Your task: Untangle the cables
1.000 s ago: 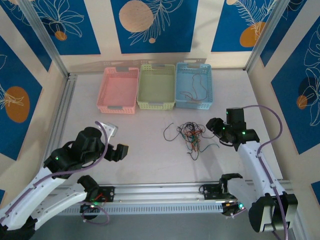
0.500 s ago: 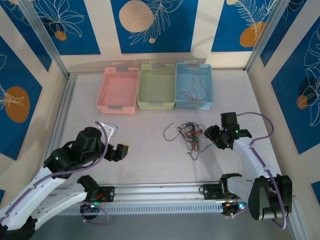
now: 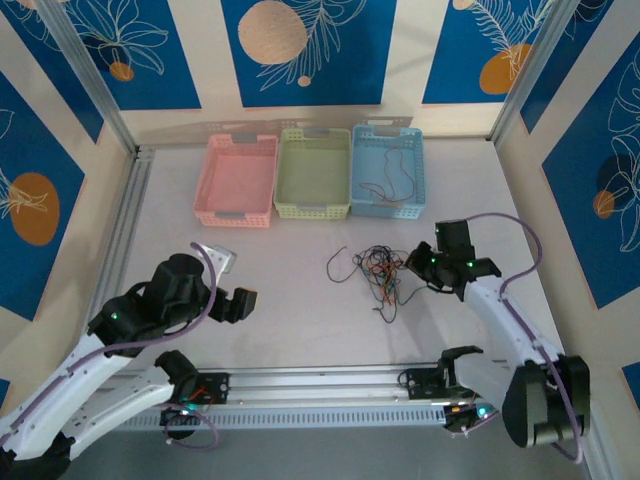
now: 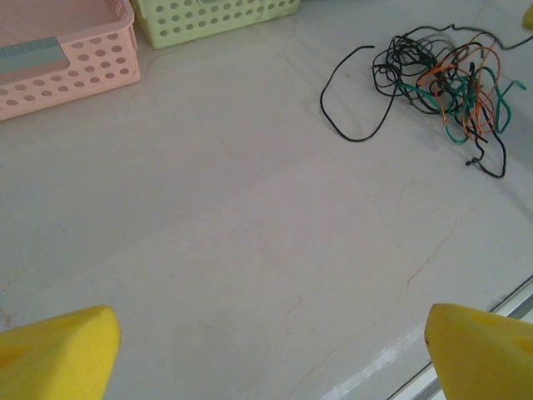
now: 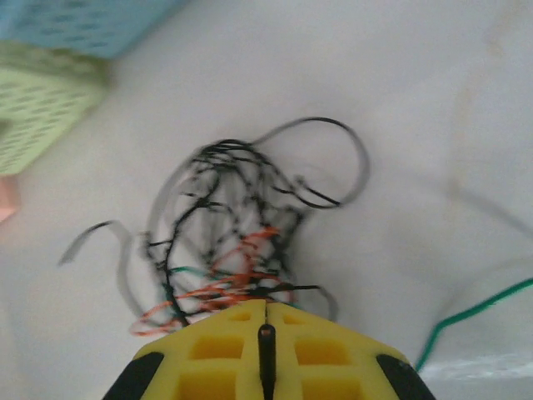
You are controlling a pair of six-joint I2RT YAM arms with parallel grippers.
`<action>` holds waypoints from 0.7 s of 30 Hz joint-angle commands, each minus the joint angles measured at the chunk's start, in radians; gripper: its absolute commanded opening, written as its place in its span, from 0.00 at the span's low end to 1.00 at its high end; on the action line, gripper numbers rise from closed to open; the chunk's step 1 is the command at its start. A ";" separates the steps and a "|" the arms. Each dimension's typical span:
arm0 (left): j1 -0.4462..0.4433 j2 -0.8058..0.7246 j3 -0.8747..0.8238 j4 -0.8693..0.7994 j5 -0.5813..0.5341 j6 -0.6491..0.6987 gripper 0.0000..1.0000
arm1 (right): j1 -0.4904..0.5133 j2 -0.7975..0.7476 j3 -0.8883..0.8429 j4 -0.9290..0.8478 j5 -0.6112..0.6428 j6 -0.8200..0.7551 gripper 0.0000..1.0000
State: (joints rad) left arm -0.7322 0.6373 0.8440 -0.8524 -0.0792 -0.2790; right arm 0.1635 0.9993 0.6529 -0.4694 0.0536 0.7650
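The cables (image 3: 382, 272) lie knotted in a small heap of black, orange and green strands right of the table's middle; the left wrist view has the cables (image 4: 450, 79) at its upper right. My right gripper (image 3: 412, 265) is at the heap's right edge, shut. In the right wrist view its yellow jaws meet at the gripper (image 5: 266, 304) tip, a dark strand sits in the seam, and orange and black cables (image 5: 233, 225) run off from the tip. My left gripper (image 3: 243, 303) hovers open over bare table at the left, fingertips (image 4: 58, 350) wide apart.
Pink basket (image 3: 233, 216), green basket (image 3: 312, 209) and blue basket (image 3: 388, 211) stand in a row at the back; a few thin strands lie in the blue one. A loose green strand (image 5: 475, 312) trails right of the heap. A metal rail (image 3: 320, 380) lines the near edge.
My right gripper moved left to the heap's right edge and went from half open to shut. The left arm stayed still.
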 commanded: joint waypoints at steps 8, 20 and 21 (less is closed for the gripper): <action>0.010 0.018 -0.030 0.133 0.048 -0.130 0.91 | 0.351 -0.110 0.313 0.040 -0.143 -0.166 0.00; 0.010 0.032 -0.158 0.260 0.102 -0.239 0.87 | 0.441 0.012 0.319 0.053 -0.012 -0.090 0.00; 0.010 0.032 -0.161 0.259 0.101 -0.241 0.87 | 0.438 0.022 0.313 0.047 -0.004 -0.080 0.00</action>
State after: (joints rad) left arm -0.7311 0.6800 0.6910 -0.6258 0.0063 -0.4931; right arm 0.6022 1.0138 0.9863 -0.4145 0.0105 0.6472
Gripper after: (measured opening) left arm 0.867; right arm 0.068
